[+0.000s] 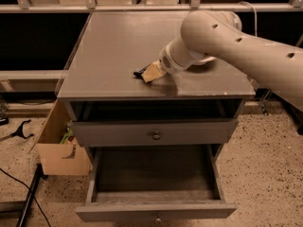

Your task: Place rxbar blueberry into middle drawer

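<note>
On top of the grey matte wooden cabinet (113, 46), near its front edge, the tan-tipped gripper (147, 73) sits low w/ the small flat dark-blue-wrapped rxbar blueberry (139, 73) poking out left of its tip. Can't tell whether it's clamped on the bar or just touching it. Step in hand looks like the pick-up, i.e. early in the task. Next move, prob.: secure the hold, lift clear, swing nearward past the edge, then lower into the wide grey wooden middle drawer (156, 211), pulled out w/ a deep dark tray. Thin slick wrapper on a smooth top could slip. Smooth cream tubular arm (236, 46) reaches in from right. Brown cardboard box (59, 152) stands on speckled floor, left.
</note>
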`<state>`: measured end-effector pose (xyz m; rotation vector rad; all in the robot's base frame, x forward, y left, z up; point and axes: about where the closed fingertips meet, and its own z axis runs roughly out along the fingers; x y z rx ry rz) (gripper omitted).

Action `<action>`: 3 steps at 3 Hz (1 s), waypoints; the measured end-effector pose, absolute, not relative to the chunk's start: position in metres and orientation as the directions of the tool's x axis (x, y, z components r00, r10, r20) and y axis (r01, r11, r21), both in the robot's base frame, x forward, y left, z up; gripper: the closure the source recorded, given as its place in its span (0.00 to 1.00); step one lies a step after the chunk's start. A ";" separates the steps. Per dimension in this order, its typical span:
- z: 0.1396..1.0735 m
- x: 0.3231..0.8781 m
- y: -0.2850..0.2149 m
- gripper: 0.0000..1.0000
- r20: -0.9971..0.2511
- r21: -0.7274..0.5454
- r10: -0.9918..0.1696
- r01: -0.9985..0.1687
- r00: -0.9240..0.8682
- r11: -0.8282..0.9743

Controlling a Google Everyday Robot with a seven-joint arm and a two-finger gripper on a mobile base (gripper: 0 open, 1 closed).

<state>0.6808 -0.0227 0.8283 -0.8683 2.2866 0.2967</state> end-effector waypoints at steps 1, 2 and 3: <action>0.828 0.683 -0.014 1.00 -0.667 -0.015 -0.509 -0.673 -0.544 0.740; 0.828 0.683 -0.014 1.00 -0.667 -0.015 -0.509 -0.673 -0.544 0.740; 0.834 0.680 -0.017 1.00 -0.671 -0.025 -0.528 -0.695 -0.521 0.718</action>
